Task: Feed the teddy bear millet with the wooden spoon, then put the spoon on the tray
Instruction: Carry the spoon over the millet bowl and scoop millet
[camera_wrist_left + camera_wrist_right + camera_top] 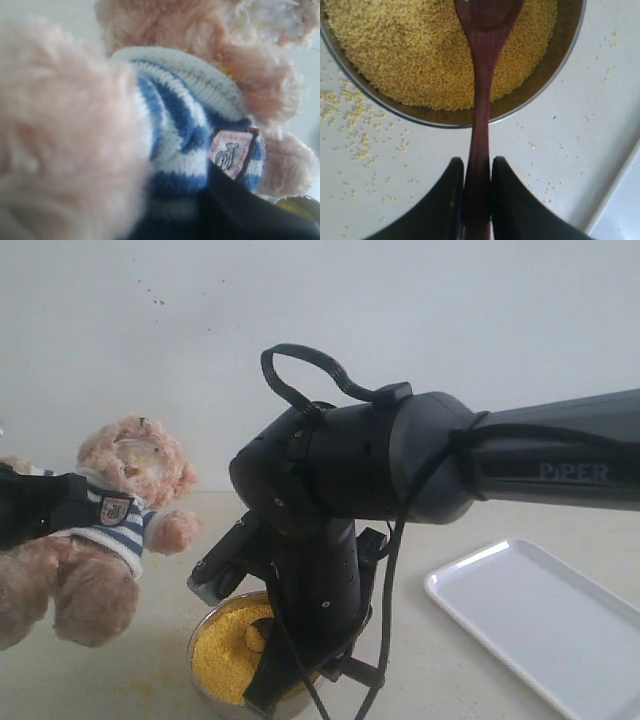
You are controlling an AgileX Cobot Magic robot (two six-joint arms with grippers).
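The teddy bear (120, 530) hangs tilted at the left, above the table. My left gripper (85, 505) is shut on its striped shirt. In the left wrist view the bear's pink fur and shirt fill much of the picture, with one black finger (240, 212) pressed under the badge. My right gripper (477, 162) is shut on the thin handle of the wooden spoon (481, 75). The spoon's oval bowl rests on the millet (415, 50) in the round metal bowl (550, 75). In the exterior view my right gripper (285, 665) points down into the millet (225, 650). The white tray (545, 625) lies at the right.
The right arm (450, 455) reaches in from the right and hides much of the metal bowl (200, 680). Loose yellow grains (355, 115) lie scattered on the table around the bowl. A corner of the tray (620, 215) sits close to the right gripper.
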